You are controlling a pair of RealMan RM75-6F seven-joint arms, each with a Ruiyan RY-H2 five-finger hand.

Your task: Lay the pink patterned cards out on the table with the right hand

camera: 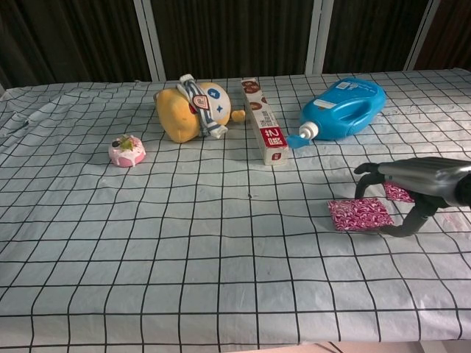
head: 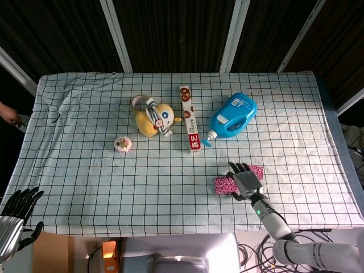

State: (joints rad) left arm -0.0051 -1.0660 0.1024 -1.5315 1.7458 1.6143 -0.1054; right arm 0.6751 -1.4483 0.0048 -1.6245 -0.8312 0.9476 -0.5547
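Hovering low over the checked white tablecloth (head: 102,170), the dark grey right hand (head: 245,182) is reaching across the two pink patterned cards, its fingers (camera: 366,170) spread and arching downward with the thumb (camera: 403,225) dropped toward the cloth. It is holding nothing that can be made out; whether a fingertip is touching a card cannot be told. The nearer pink patterned card (camera: 359,213) is lying flat just below and left of the blue plastic detergent bottle (head: 232,117), with its right end slipping under the hand. The second pink patterned card (head: 256,170) is lying flat just to the right of the first, partly covered by the hand in both views.

The blue bottle is lying on its side with its nozzle pointing at the long narrow red-and-white cardboard box (head: 190,118), which is resting just left of it. Further left of the bottle, the yellow plush toy with a striped band (head: 153,118) is lying beside the box, and the small round pink cake-shaped toy (head: 122,144) is sitting beyond that.

Far from the bottle, at the near left corner of the table, the dark left hand (head: 16,211) is hanging with fingers spread and empty.
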